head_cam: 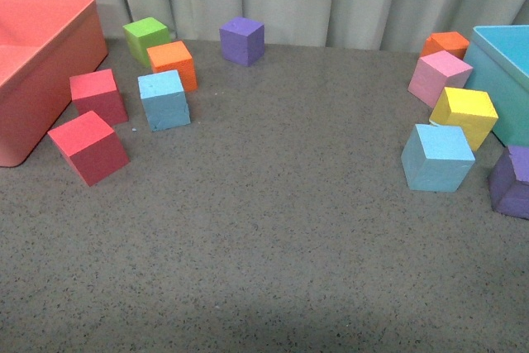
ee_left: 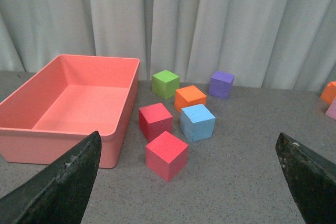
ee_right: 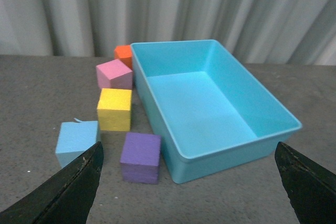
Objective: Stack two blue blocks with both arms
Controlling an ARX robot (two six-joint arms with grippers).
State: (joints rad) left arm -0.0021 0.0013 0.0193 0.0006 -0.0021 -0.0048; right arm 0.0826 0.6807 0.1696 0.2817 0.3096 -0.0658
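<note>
One blue block point(head_cam: 164, 99) sits on the left of the grey table among red, orange and green cubes; it also shows in the left wrist view as the blue block point(ee_left: 197, 122). The other blue block point(head_cam: 437, 157) rests on the right, in front of a yellow cube, and appears in the right wrist view as the blue block point(ee_right: 76, 141). Neither arm shows in the front view. My left gripper point(ee_left: 191, 182) is open, well short of the cubes, nothing between its fingers. My right gripper point(ee_right: 189, 182) is open too, facing the turquoise bin and the purple cube.
A salmon bin point(head_cam: 33, 64) stands at the far left, a turquoise bin point(head_cam: 506, 80) at the far right. Two red cubes point(head_cam: 88, 146), two orange cubes point(head_cam: 173, 64), a green cube point(head_cam: 146, 37), purple cubes point(head_cam: 241, 40) point(head_cam: 514, 181), a pink cube point(head_cam: 438, 77) and a yellow cube point(head_cam: 464, 113) surround the blue ones. A curtain hangs behind.
</note>
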